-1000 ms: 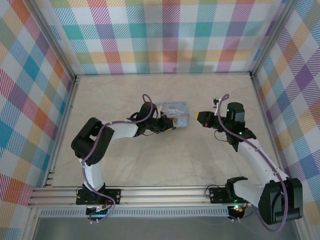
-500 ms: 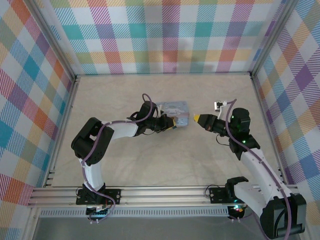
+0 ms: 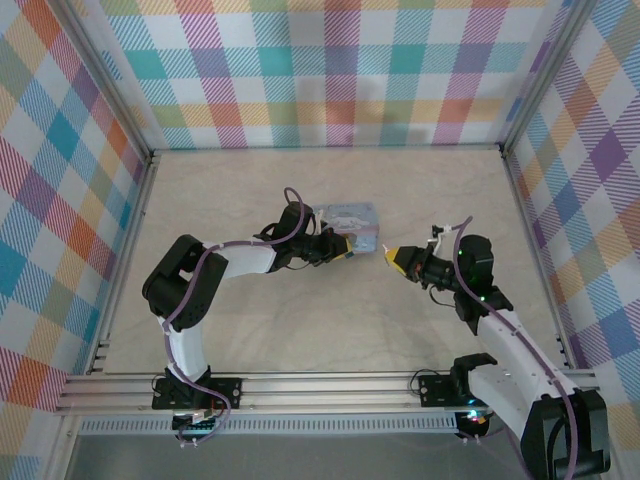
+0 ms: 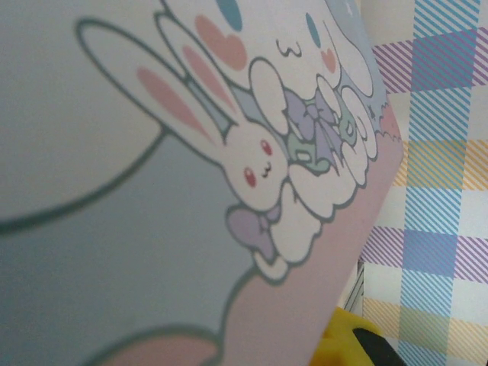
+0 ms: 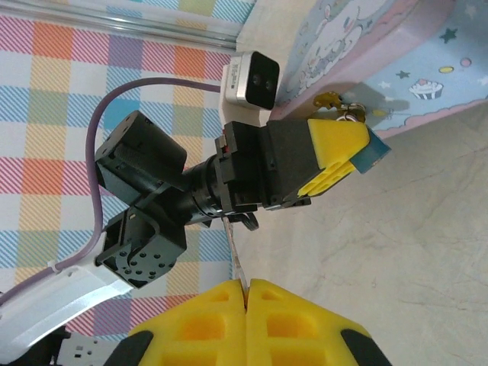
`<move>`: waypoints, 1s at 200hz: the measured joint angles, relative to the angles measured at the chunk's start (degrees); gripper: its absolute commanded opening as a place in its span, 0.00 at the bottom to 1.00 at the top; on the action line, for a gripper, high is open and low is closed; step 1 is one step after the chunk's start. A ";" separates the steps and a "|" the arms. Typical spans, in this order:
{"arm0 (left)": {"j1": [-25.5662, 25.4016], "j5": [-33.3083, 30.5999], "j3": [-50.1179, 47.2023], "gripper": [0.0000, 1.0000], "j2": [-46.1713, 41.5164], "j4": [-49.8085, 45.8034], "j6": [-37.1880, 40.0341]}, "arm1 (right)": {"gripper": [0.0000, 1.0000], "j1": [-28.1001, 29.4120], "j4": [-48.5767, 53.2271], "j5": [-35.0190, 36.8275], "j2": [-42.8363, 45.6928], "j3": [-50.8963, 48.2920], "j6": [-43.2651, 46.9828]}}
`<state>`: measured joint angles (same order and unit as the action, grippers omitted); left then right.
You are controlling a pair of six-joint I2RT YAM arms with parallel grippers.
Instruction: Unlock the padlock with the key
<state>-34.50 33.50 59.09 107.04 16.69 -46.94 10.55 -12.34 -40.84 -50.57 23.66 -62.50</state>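
Pale-blue and pink, the tin (image 3: 352,218) stands near the middle of the table (image 3: 250,330). The padlock (image 5: 352,113) hangs at its front clasp, tiny against the tin's lower wall. My left gripper (image 5: 357,151) has its yellow fingers drawn together, the tip gripping the padlock's body at the tin's front clasp. A small blue piece shows at that tip, and it is the padlock's body. My right gripper (image 5: 246,296) is clamped on the key (image 5: 235,258), a thin metal sliver standing up from between my pads.

The step in hand, as I judge it, is bringing the key to the keyhole. The key is near the lock but apart from it, and my left gripper lies close to the path. To do this well I should approach slowly, along the line of the keyhole. I cannot make the keyhole out from here, so I must find it before I push. The blade is thin and held only at its end, so a sideways shove could twist it in my grip. My left arm should brace the tin against sliding yet leave the lock's face free. Once the blade is seated, I should turn it by rolling the wrist, not by dragging.
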 measured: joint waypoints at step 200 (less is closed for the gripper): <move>0.15 0.59 0.00 0.08 -0.04 2.99 -1.73 | 0.00 9.44 -33.81 6.58 -26.93 -8.70 -4.50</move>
<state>-34.35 34.09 59.09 107.00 19.68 -48.66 19.99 -46.15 -34.26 -77.49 14.96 -67.00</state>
